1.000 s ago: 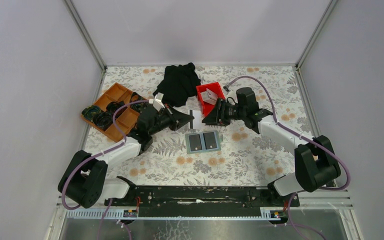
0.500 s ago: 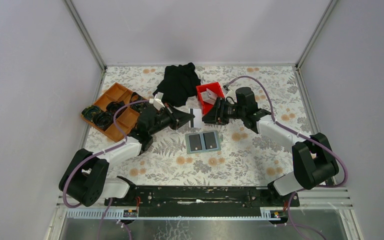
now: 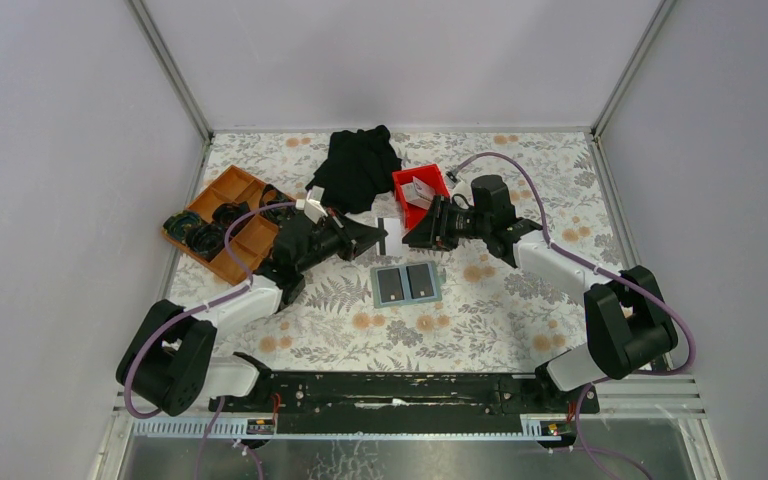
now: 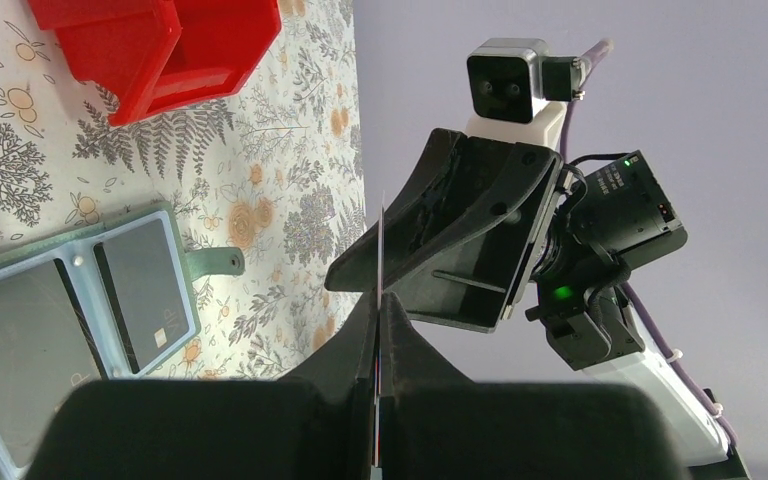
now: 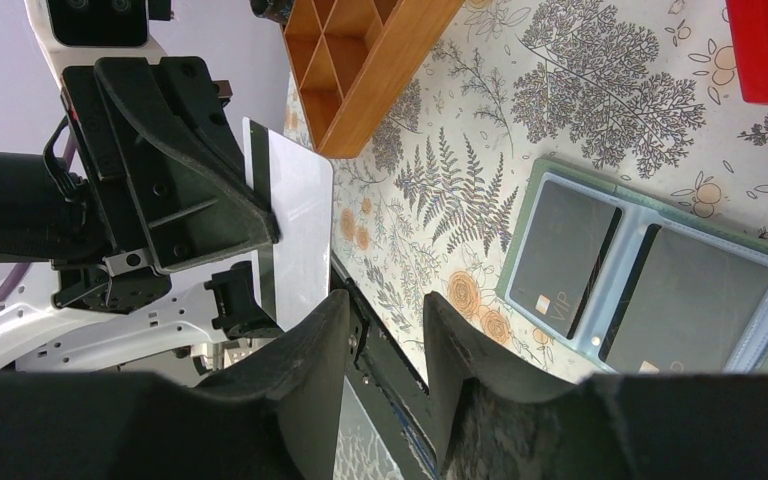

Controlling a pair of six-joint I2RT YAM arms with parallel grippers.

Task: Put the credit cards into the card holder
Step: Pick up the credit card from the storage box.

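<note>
The card holder [image 3: 407, 284] lies open on the table, a dark credit card in each half [image 5: 563, 257]. More light cards stand in the red bin [image 3: 421, 192]. Just behind the holder, my left gripper [image 3: 378, 238] is shut on a white credit card [image 5: 295, 235], which the left wrist view shows edge-on [image 4: 381, 250]. My right gripper [image 5: 385, 315] faces it tip to tip, open. The card stands just outside one of its fingers [image 5: 325, 330]; only table shows between the jaws. In the left wrist view the holder [image 4: 70, 320] is at lower left.
An orange compartment tray [image 3: 222, 220] with dark items sits at the left, close to the left arm. A black cloth [image 3: 358, 165] lies at the back centre. Cage posts and walls bound the floral table on three sides.
The left gripper stayed in place with the card still in it. The right arm shifted a little and its jaws narrowed slightly.
</note>
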